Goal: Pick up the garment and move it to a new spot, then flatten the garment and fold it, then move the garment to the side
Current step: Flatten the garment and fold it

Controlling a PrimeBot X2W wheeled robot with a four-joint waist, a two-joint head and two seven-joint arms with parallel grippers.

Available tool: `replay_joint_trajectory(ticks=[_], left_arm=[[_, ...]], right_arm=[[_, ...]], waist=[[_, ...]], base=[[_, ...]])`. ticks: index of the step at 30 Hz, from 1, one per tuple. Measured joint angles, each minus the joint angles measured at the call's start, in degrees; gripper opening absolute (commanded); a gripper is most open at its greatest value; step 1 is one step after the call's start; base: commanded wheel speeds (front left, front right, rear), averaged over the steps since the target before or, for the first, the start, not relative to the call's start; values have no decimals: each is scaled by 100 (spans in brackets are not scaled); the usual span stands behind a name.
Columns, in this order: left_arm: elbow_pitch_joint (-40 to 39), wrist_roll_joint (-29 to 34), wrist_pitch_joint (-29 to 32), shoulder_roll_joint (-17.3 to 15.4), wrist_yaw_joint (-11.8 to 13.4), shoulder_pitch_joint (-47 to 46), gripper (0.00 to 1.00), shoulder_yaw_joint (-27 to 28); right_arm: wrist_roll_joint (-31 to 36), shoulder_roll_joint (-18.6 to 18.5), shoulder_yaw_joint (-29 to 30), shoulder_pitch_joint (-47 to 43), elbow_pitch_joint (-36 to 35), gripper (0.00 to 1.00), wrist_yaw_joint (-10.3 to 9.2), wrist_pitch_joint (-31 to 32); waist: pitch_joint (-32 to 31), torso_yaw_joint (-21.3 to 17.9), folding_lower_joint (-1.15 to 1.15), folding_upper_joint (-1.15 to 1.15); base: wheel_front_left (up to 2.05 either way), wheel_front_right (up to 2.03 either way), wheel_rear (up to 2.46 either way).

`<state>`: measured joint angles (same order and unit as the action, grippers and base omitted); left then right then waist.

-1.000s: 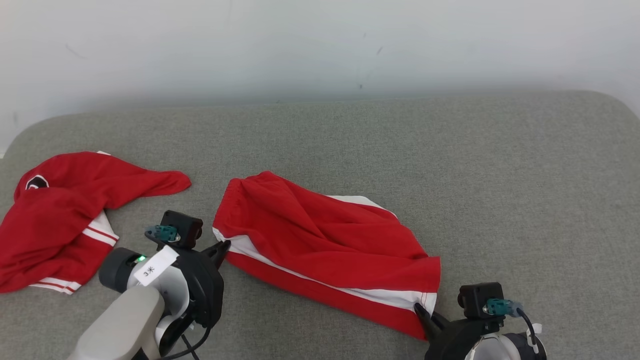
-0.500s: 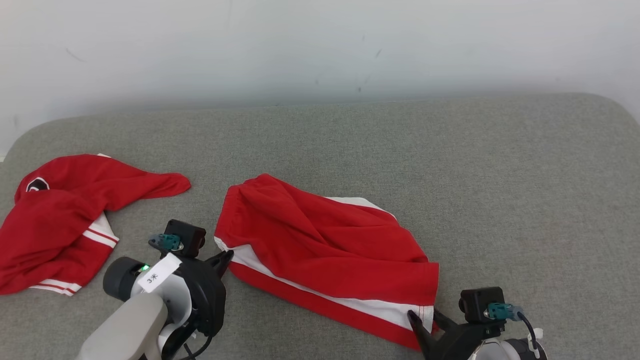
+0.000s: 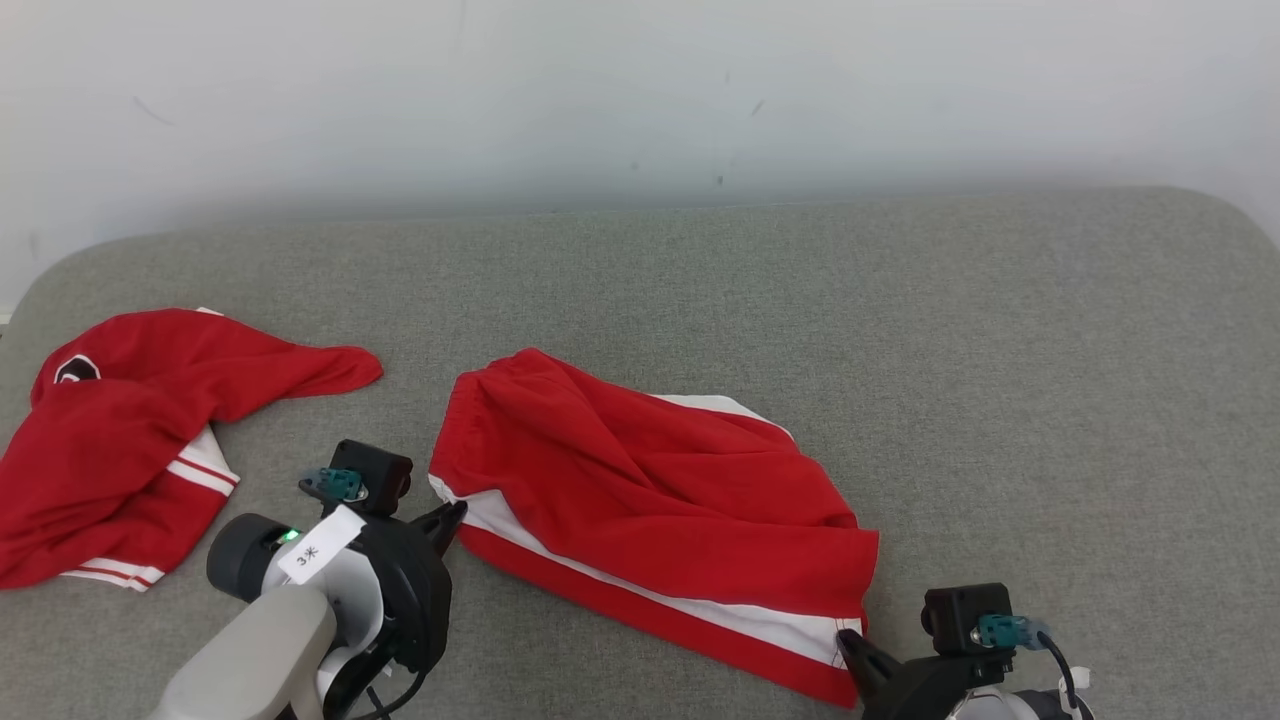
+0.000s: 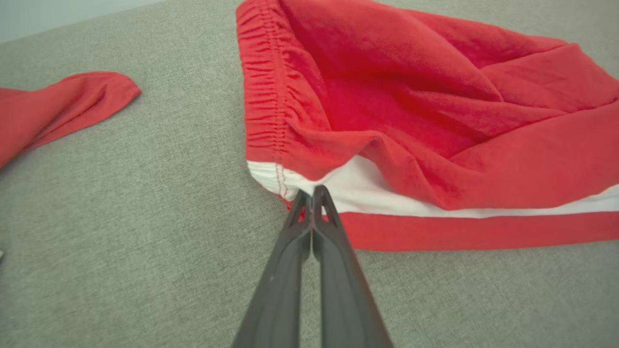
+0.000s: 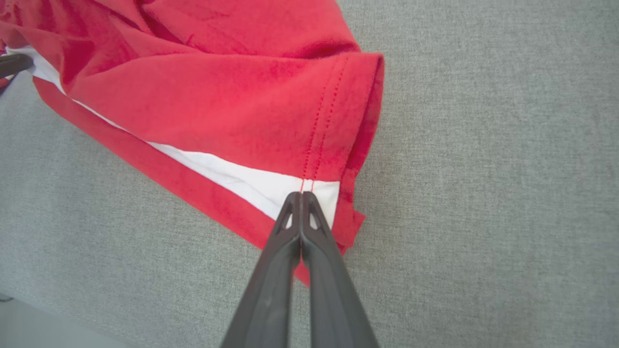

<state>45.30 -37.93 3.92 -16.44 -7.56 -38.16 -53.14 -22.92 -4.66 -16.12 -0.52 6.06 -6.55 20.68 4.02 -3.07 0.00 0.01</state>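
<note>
The garment (image 3: 650, 500) is a pair of red shorts with a white side stripe, lying rumpled on the grey cushion (image 3: 900, 330). At the near waistband corner my left gripper (image 3: 455, 512) is shut, its tips (image 4: 312, 193) pinching the white stripe's end beside the gathered elastic of the garment (image 4: 411, 96). My right gripper (image 3: 848, 645) is shut at the near hem corner. In the right wrist view its tips (image 5: 301, 195) meet on the white stripe by the hem stitching of the garment (image 5: 217, 96), with the lower red band running under the fingers.
A second red garment (image 3: 130, 430) with white stripes lies crumpled at the cushion's far left, one end (image 4: 58, 106) reaching toward the shorts. A pale wall (image 3: 640, 90) rises behind. Bare cushion stretches to the right and behind the shorts. The left fingertip (image 5: 12, 63) shows in the right wrist view.
My right gripper opened at the hem corner, then shut again on it, slightly lower in the head view. The left gripper stayed shut at the waistband. The shorts barely moved.
</note>
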Motion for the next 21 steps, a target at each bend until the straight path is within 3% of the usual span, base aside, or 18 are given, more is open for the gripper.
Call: replay_joint_trajectory(ticks=[4,6,12,13,15,21], left_arm=[[41,-53,-51,-2,0,-9,0,-71],[55,-59,-53,-1,0,-19,0,-111],[92,-235,-99,-1,0,-107,0,-186],[107,-240,-100,-1,0,-107,0,-200],[136,-249,-101,-3,0,-107,0,-240],[175,-308,-152,-3,0,-111,0,-324]], right_arm=[[0,0,74,-48,-42,0,-2,8],[0,-3,116,-51,-43,100,-8,46],[0,-5,135,-203,-56,100,-22,155],[0,-4,136,-229,-57,95,-26,158],[0,0,131,-255,-57,68,-26,183],[31,7,109,-244,-114,78,-26,209]], waist=[[-10,0,0,0],[-16,-1,0,0],[-21,-1,0,0],[-21,-2,0,0],[-18,-3,0,0],[-12,-5,0,0]], base=[[0,0,0],[0,0,0],[0,0,0],[0,0,0],[0,0,0],[0,0,0]])
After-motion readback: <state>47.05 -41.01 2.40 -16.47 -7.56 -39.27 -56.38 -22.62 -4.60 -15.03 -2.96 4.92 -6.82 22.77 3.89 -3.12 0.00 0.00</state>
